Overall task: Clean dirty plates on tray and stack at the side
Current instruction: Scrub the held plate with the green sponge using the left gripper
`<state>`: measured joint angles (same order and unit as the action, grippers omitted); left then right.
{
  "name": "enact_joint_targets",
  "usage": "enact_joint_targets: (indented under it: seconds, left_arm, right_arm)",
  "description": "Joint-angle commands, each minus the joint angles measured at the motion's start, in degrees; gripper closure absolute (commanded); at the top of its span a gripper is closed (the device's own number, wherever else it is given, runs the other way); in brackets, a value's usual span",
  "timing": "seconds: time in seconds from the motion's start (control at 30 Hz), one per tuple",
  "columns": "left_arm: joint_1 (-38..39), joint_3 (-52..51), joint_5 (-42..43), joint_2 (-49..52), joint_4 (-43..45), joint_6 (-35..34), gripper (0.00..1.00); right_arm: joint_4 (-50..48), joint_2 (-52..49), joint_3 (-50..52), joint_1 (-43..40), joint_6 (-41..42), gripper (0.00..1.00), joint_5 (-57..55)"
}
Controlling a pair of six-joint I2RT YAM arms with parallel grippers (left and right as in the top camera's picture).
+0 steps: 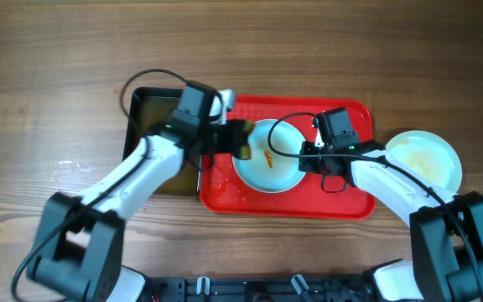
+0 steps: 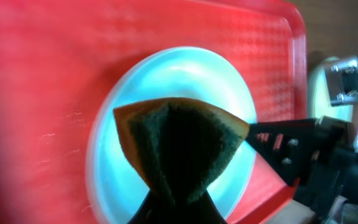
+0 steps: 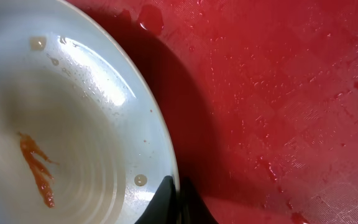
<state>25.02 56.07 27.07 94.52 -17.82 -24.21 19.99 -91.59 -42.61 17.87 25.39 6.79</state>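
Note:
One pale plate [image 1: 277, 166] with an orange streak [image 3: 37, 167] lies on the wet red tray [image 1: 342, 201]. My left gripper [image 1: 229, 138] is shut on a folded green-and-yellow sponge [image 2: 179, 140], held over the plate's left side [image 2: 117, 162]. My right gripper [image 3: 176, 202] is shut on the plate's right rim [image 3: 160, 143], one finger inside and one outside; it also shows in the overhead view [image 1: 307, 158]. Another pale plate [image 1: 428, 159] sits on the table to the right of the tray, free of both grippers.
A black basin [image 1: 141, 109] stands against the tray's left edge, partly under my left arm. Water drops lie on the tray floor [image 3: 278, 93]. Bare wooden table [image 1: 49, 84] surrounds the tray.

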Motion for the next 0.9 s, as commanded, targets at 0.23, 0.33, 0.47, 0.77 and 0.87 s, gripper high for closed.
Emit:
enact_joint_targets:
  seconds: [0.23,0.33,0.47,0.77,0.87]
  left_arm:
    - [8.9,0.1,12.3,16.8,20.2,-15.7,0.96]
    - [9.3,0.1,12.2,18.5,19.6,-15.7,0.96]
    - [8.2,0.1,0.6,18.6,13.2,-13.1,0.96]
    - [1.4,0.2,0.8,11.0,8.8,-5.5,0.96]
    - [1.4,0.2,1.1,3.5,4.3,-2.7,0.96]
  right_arm:
    - [0.6,0.3,-0.1,0.3,-1.4,0.96,-2.5]
    - [0.6,0.3,-0.1,0.3,-1.4,0.96,-2.5]
    - [0.7,0.3,-0.1,0.3,-1.4,0.96,-2.5]
    - [0.8,0.3,-0.1,0.3,-1.4,0.96,-2.5]
    - [0.9,0.3,-0.1,0.3,-1.4,0.96,-2.5]
